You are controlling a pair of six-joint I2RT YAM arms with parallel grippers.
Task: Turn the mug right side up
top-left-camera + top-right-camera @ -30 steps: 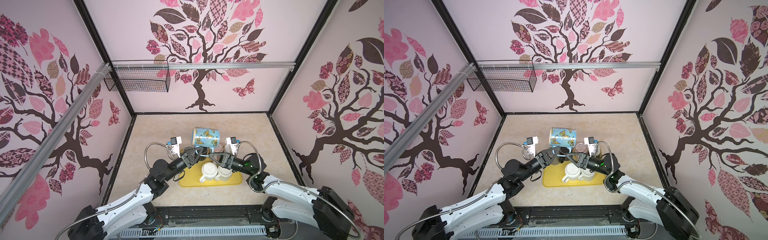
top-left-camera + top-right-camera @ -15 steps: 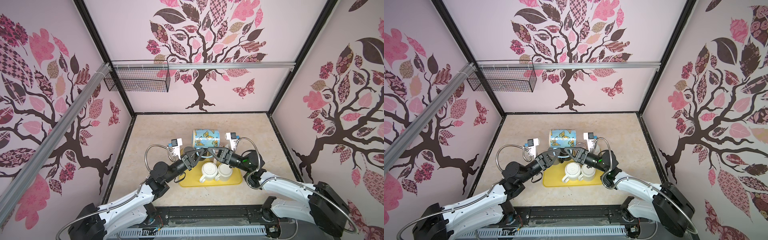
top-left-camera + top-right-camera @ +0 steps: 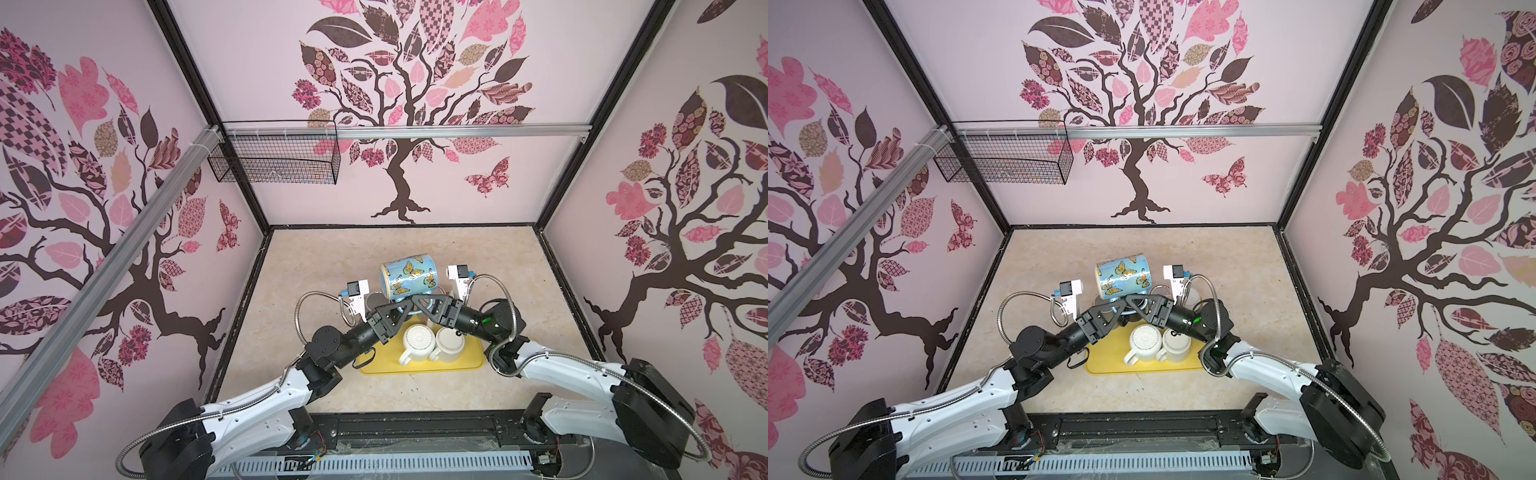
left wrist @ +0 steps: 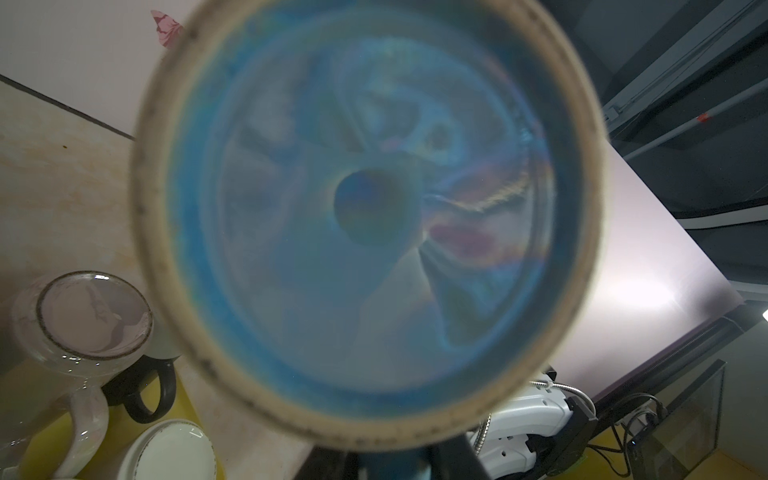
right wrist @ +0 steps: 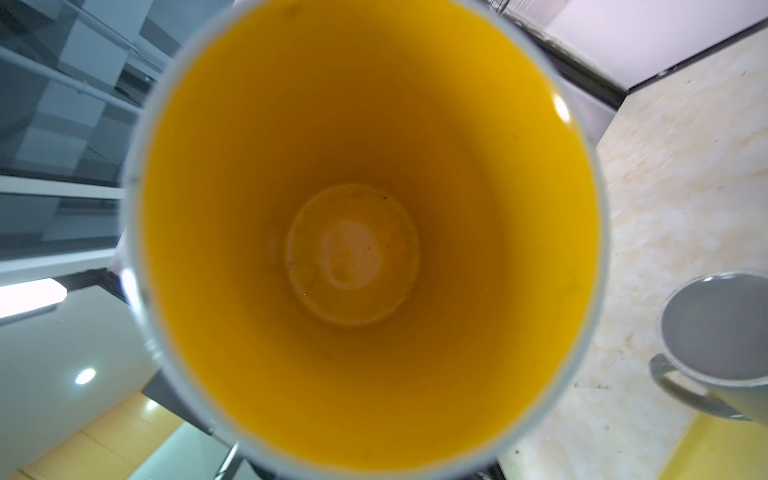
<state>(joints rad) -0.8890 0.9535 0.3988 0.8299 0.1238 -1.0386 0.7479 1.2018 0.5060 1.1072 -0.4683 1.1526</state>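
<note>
Right fingers have risen from over the yellow tray and pinched shut at the handle of the butterfly mug, which left fingers hold sideways above the tray's far edge; half-turned, I'd say, not yet upright or set down.

The base of the blue mug fills my view, close and blurred, ringed in bare beige. Beside it I see a pale mug and a yellow tray.
</note>
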